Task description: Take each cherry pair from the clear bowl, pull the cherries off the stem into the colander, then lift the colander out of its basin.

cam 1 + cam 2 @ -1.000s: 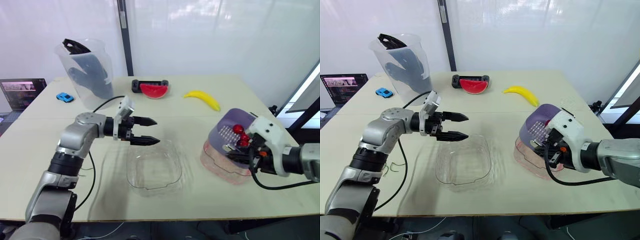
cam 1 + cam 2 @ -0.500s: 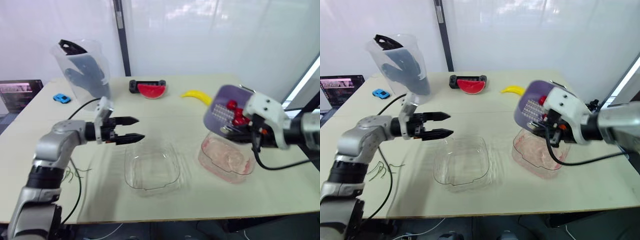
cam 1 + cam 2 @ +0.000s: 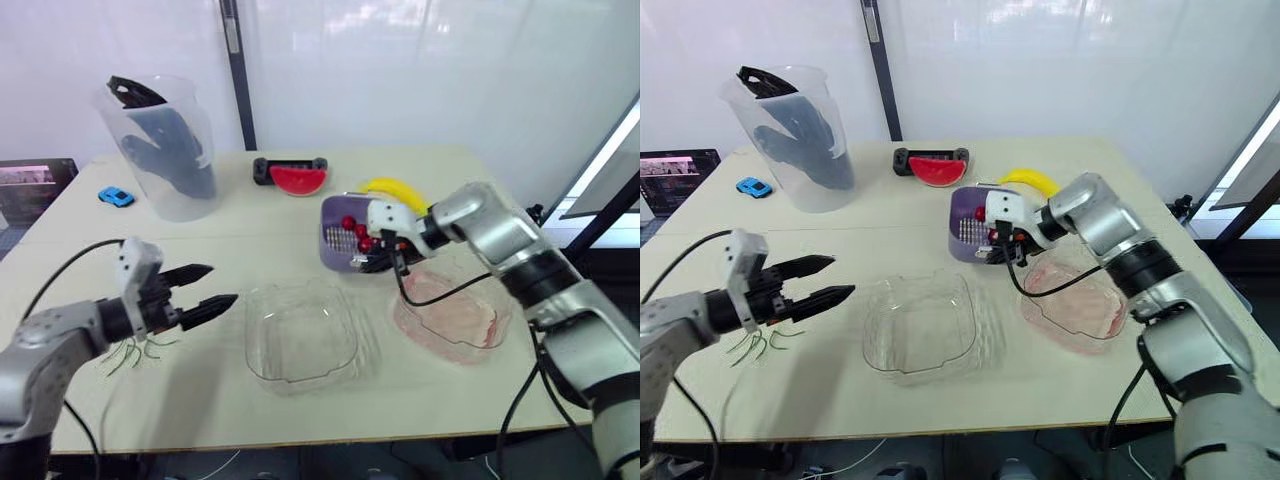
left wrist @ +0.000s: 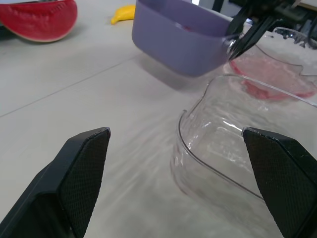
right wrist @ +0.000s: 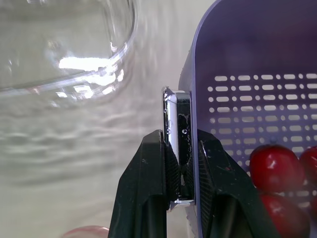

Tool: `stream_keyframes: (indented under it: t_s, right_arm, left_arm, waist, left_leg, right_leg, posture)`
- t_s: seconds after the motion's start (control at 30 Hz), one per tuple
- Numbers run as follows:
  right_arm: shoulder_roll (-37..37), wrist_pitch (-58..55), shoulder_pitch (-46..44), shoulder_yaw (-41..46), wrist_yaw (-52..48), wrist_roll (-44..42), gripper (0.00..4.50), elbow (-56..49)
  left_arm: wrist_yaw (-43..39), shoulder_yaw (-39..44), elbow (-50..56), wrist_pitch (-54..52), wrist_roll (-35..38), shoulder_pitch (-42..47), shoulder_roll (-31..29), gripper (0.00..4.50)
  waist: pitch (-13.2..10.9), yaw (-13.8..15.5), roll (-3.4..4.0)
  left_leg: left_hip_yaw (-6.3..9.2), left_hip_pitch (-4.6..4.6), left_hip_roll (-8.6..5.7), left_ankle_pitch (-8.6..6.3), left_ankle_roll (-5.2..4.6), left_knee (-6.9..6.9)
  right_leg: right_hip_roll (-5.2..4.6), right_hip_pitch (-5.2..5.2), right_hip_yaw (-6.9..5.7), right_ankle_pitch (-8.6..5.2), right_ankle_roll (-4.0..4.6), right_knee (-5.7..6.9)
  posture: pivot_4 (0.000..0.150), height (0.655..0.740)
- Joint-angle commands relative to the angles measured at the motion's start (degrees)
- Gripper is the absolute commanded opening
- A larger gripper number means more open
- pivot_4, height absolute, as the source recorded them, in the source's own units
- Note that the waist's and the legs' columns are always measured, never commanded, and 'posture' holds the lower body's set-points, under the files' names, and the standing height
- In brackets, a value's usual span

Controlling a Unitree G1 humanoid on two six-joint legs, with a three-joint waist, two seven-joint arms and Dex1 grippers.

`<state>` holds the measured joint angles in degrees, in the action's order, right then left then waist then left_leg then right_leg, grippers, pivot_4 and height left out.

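Our right pincer (image 5: 181, 144) is all but closed, its two black fingers pinching the rim of the one purple colander (image 3: 338, 255). The colander hangs tilted in the air, out of its basin. Inside it, close beside the fingers, we count three red cherries (image 5: 275, 168) (more may sit behind the wall, we cannot tell). Just beside this pincer, under its forearm, the one pink basin (image 3: 450, 322) rests on the table (image 3: 250, 230). Beyond the colander from the pincer lie one yellow banana (image 3: 396, 189) and, further off, one watermelon slice (image 3: 298, 179).

Our left pincer (image 3: 222, 284) stands wide open, its two fingers well apart with nothing held between them, and it hovers above the table. Straight ahead of its fingertips, near but not touching, sits the one clear bowl (image 3: 300, 345). Behind the fingers, under the wrist, a small tangle of green stems (image 3: 130, 352) lies on the table; we cannot count them. Well away from this pincer stand one clear jug (image 3: 165, 150) with a dark glove inside and one blue toy car (image 3: 116, 196).
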<state>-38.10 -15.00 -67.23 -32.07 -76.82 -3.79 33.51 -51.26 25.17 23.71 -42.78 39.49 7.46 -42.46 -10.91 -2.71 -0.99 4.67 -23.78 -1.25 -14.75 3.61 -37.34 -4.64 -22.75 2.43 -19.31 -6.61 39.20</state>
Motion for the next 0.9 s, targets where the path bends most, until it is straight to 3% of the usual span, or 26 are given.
stream_keyframes:
  t_s: [0.03, 0.07, 0.27, 0.37, 0.6, 0.77, 0.9]
  right_arm:
    - [2.0, 5.6, -1.5, 1.8, -0.3, 3.6, 0.23, 5.7]
    - [2.7, 5.9, -1.7, 2.5, -0.8, 3.8, 0.23, 6.9]
    - [3.6, 10.0, -3.5, 5.6, -1.0, 6.0, 3.06, 9.6]
    - [1.5, 6.6, -4.7, 9.7, -3.0, 4.1, 4.48, 7.0]
    - [-9.8, -14.6, 0.5, 26.0, -5.3, -7.2, 4.48, -6.0]
    - [-18.8, -27.3, 17.6, 39.2, -2.4, -15.5, 4.48, -22.3]
    - [-20.0, -26.2, 30.2, 51.1, 3.7, -18.4, 4.48, -30.1]
  left_arm:
    - [1.9, 3.3, 3.5, -0.4, 2.3, -1.7, -1.2, 4.50]
    - [2.4, 3.5, 3.7, -0.4, 2.6, -2.1, -1.2, 4.50]
    - [3.1, 2.5, 2.7, 0.7, 3.2, -2.5, -2.0, 4.50]
    - [2.7, 0.4, 0.0, 1.5, 2.4, 0.3, -2.6, 4.50]
    - [0.6, -4.3, -8.2, 5.3, 0.7, 8.5, -2.8, 4.50]
    - [1.2, -10.5, -16.0, 13.6, -9.7, 11.8, -3.9, 4.50]
    - [-1.2, -11.7, -21.7, 18.8, -12.7, 13.1, -4.7, 4.50]
  waist:
    - [0.0, 0.3, 0.00]
    - [0.0, 0.3, 0.00]
    - [0.0, 0.1, 0.00]
    - [0.0, 0.3, 0.01]
    - [0.0, 1.0, 0.00]
    - [0.0, 1.7, 0.02]
    - [0.0, 1.4, 0.04]
  left_leg:
    - [0.01, 0.01, 0.00, 0.01, 0.01, 0.01]
    - [0.02, 0.01, 0.00, 0.01, 0.02, 0.00]
    - [0.02, 0.01, 0.00, 0.05, 0.09, 0.03]
    - [0.03, 0.03, 0.00, 0.06, 0.11, 0.06]
    - [0.04, 0.02, -0.04, 0.00, 0.00, 0.07]
    - [-0.01, 0.05, -0.04, -0.13, -0.22, 0.08]
    - [-0.13, 0.10, -0.06, -0.15, -0.27, 0.07]
  right_leg:
    - [0.01, 0.00, 0.00, 0.00, 0.00, 0.04]
    - [0.01, -0.01, -0.02, 0.00, 0.00, 0.06]
    - [0.03, -0.01, -0.02, 0.00, 0.01, 0.06]
    - [0.04, -0.01, -0.01, 0.00, 0.01, 0.06]
    - [0.01, 0.02, -0.02, 0.00, 0.01, 0.03]
    - [0.02, 0.06, -0.02, 0.00, 0.01, 0.00]
    - [0.10, 0.03, 0.07, 0.00, 0.01, 0.12]
  posture:
    - [0.150, 0.7400]
    - [0.150, 0.7400]
    - [0.150, 0.7400]
    - [0.150, 0.7400]
    - [0.150, 0.7400]
    - [0.150, 0.7400]
    - [0.150, 0.7400]
